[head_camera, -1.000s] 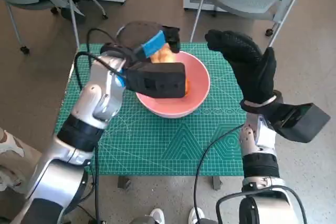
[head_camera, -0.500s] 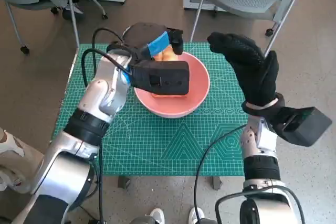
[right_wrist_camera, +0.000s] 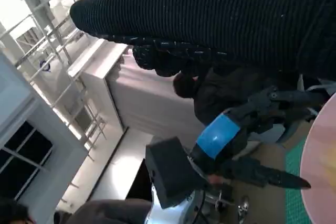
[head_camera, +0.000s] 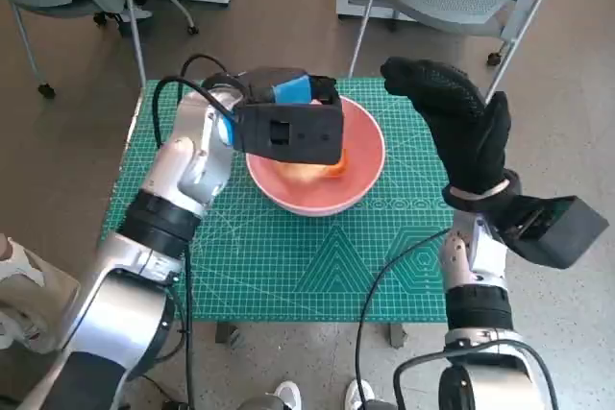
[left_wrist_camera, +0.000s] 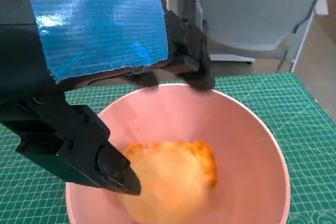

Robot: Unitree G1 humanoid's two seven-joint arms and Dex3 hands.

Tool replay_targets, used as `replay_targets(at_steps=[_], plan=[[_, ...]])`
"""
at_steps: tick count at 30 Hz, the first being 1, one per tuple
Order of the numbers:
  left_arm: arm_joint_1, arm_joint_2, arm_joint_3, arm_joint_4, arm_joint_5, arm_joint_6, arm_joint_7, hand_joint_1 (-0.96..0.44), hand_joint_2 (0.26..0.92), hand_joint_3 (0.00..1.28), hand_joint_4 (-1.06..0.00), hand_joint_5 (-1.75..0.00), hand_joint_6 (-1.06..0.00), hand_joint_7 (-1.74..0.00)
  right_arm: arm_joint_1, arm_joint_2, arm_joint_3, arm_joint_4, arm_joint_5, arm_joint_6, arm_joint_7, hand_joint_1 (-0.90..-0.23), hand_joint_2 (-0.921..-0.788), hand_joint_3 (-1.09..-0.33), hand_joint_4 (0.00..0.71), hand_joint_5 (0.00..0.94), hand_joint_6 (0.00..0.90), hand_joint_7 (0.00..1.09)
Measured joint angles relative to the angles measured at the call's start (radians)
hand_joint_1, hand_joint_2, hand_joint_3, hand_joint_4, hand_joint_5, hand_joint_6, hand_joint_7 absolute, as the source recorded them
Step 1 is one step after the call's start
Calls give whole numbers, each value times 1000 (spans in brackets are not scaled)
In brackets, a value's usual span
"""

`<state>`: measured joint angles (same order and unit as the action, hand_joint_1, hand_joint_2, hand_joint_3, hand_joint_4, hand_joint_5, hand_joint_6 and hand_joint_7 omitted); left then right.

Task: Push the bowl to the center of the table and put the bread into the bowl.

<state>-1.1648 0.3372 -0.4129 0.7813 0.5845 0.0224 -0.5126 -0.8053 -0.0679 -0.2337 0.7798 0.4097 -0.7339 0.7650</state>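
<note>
- Inside the pink bowl (left_wrist_camera: 247,145), near mid-worktop (head_camera: 288,266), the bread (left_wrist_camera: 173,182) lies loose; both task steps look done.
- Left robot hand (head_camera: 288,93) hovers over the far rim, fingers spread, empty.
- Right robot hand (head_camera: 452,122) is raised beside it, wide, empty.

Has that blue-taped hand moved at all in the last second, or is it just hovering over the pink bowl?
Yes. The left hand has shifted slightly toward the bowl's far rim, and the bread now lies loose in the bowl.
</note>
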Motion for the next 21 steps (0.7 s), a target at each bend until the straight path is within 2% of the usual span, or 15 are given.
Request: replay_targets(at_steps=[9, 13, 14, 21], plan=[[22, 7, 89, 5, -101, -96, 71, -392, 709, 27, 1, 1, -93, -115, 0, 0, 1, 2, -4, -1, -8, -678, -921, -883, 81, 0, -1, 292], [61, 9, 176, 9, -214, -166, 79, -386, 716, 26, 1, 1, -82, -105, 0, -1, 2, 3, -6, -1, -10, -676, -921, -883, 82, 1, -1, 288], [74, 9, 200, 10, -247, -190, 79, -469, 770, 32, 1, 1, -52, -67, 0, -1, 2, 2, -6, -1, -10, -675, -921, -883, 82, 1, -1, 286], [181, -4, 381, 10, -518, -361, 35, -442, 796, 21, 1, 1, -95, -51, -1, -8, 3, -14, -6, 0, -13, -672, -921, -885, 84, 1, -1, 282]])
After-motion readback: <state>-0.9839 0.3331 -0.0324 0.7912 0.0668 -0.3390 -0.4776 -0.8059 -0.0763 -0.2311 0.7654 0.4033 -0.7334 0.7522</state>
